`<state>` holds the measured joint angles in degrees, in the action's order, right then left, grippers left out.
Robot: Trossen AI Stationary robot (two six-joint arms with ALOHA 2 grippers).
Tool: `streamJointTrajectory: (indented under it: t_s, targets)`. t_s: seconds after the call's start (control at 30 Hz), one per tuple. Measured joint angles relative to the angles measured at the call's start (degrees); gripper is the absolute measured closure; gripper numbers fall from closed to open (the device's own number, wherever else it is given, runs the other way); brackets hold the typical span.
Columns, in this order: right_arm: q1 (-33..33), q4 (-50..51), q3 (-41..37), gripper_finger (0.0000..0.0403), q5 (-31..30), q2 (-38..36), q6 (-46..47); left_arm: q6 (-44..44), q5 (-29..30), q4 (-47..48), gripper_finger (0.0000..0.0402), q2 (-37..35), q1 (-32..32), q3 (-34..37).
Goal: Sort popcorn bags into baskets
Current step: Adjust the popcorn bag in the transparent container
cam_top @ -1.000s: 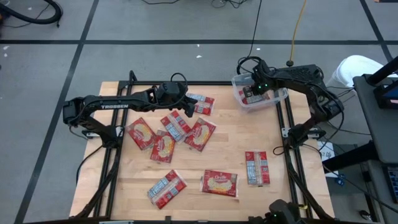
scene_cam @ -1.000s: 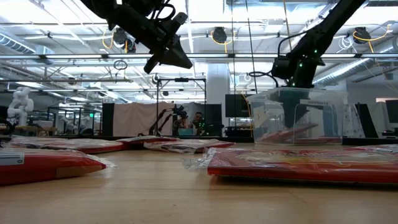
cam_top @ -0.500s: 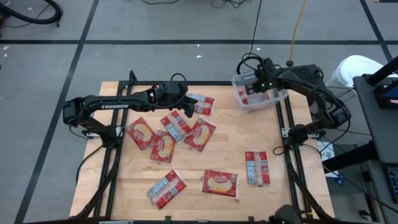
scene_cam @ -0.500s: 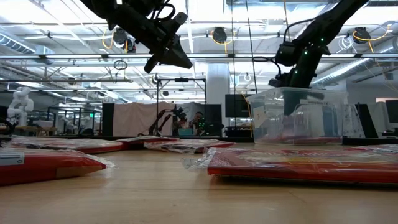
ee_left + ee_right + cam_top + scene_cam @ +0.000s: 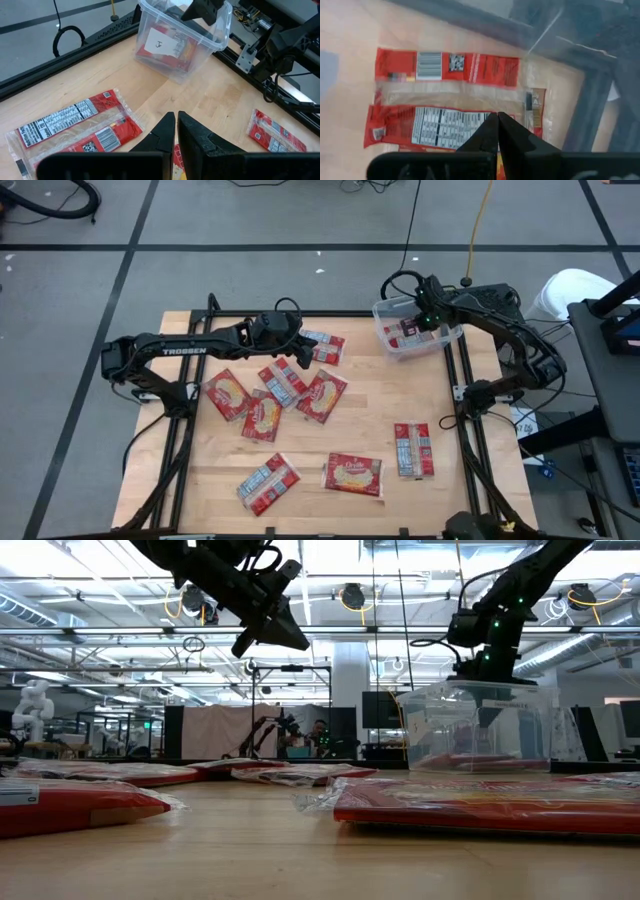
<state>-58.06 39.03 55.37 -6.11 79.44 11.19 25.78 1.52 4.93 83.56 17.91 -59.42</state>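
Observation:
Several red popcorn bags lie flat on the wooden table, one near its far edge and three toward its near edge. The clear tub stands at the far right corner with a bag flat on its floor, print side up. My right gripper is shut and hangs inside the tub, touching nothing. My left gripper is shut and hovers well above the table over the middle cluster of bags, holding nothing.
Black rails run along the table's left and right sides. The tub carries a white label. Bare wood lies between the middle cluster and the tub. In the low view a near bag fills the foreground.
My right gripper has risen a little inside the tub and shifted slightly toward the table's right edge. The bag in the tub, tilted a second ago, now lies flat on the tub's floor. My left arm has kept still.

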Motion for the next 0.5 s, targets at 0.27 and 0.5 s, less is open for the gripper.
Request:
streamJointTrajectory:
  t_s: [0.27, 0.5]
  targets:
    - [-0.44, -1.57, 0.09, 0.03, 0.11, 5.43, -1.43, 0.48, -0.07, 0.0, 0.0375, -0.01, 0.0, 0.0]
    - [-0.44, -3.43, 0.07, 0.02, -3.17, 9.65, 1.13, 2.43, -1.21, 0.0, 0.0375, -0.01, 0.0, 0.0]
